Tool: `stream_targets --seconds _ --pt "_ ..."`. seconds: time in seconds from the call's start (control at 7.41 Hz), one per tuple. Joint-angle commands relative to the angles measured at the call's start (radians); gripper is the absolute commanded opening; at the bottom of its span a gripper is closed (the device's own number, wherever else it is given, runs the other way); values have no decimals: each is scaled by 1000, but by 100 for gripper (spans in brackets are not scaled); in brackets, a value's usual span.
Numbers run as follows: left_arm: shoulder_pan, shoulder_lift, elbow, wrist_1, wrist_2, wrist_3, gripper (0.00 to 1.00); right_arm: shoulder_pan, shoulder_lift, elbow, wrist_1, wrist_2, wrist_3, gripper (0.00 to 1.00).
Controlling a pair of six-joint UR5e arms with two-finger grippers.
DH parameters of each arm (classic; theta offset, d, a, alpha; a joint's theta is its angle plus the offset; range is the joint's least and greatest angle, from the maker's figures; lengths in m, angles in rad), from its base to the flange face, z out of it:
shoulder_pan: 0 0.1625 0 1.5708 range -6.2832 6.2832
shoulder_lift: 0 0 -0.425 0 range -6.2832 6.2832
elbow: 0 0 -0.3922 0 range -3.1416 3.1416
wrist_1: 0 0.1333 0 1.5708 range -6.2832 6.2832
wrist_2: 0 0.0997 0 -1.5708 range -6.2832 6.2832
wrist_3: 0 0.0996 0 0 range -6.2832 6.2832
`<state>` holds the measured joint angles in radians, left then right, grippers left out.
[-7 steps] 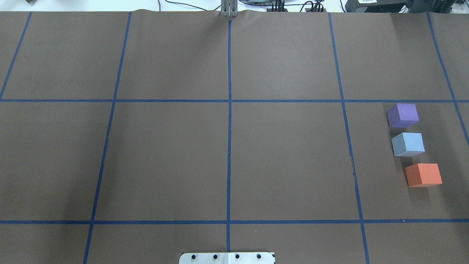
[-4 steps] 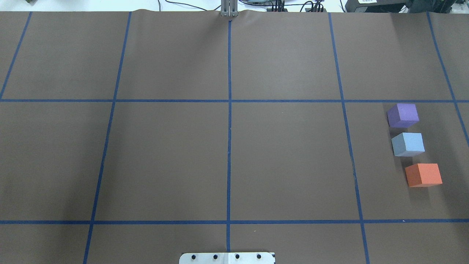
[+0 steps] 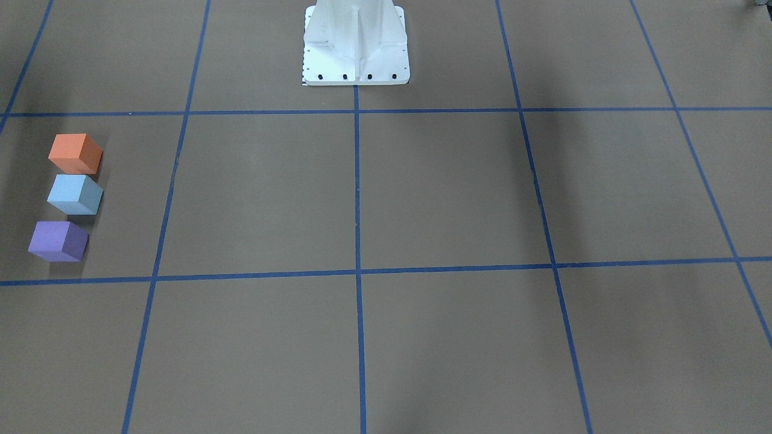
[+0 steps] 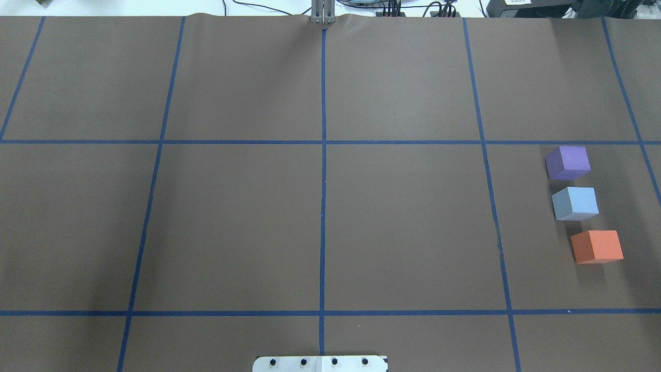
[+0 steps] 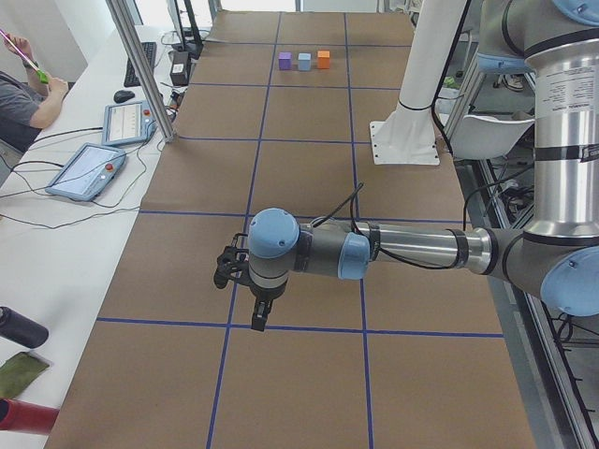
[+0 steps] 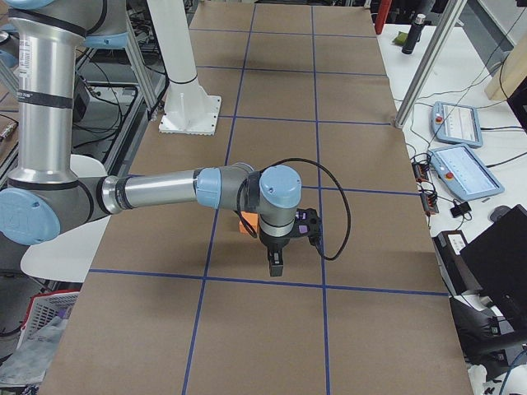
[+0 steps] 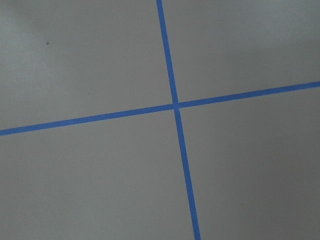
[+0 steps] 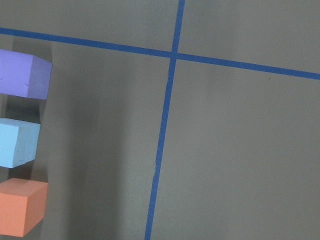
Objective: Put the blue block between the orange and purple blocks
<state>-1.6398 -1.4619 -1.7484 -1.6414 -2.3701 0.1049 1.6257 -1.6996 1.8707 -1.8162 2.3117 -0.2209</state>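
1. Brown worktop (image 4: 232, 222) with a blue tape grid.
2. Left pincer (image 5: 259, 316) and right pincer (image 6: 275, 265) only show on the side cams, so I can't tell if either is open or closed.
3. Blue block (image 4: 575, 203) sits on my right side, between purple block (image 4: 567, 162) and orange block (image 4: 596, 246).

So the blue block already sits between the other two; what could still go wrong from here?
1. The orange block sits offset sideways from the blue block and purple block, so a strict line check might fail.
2. The gaps are narrow, and the right gripper hangs near the row; a careless move could nudge a block.
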Motion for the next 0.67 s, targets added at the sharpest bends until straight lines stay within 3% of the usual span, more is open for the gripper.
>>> stream_targets --seconds 0.0,0.54 --pt "0 0 0 0 0 -1 100 -1 0 1 0 14 0 100" --pt "0 0 0 0 3 -1 100 -1 -2 1 2 43 0 100"
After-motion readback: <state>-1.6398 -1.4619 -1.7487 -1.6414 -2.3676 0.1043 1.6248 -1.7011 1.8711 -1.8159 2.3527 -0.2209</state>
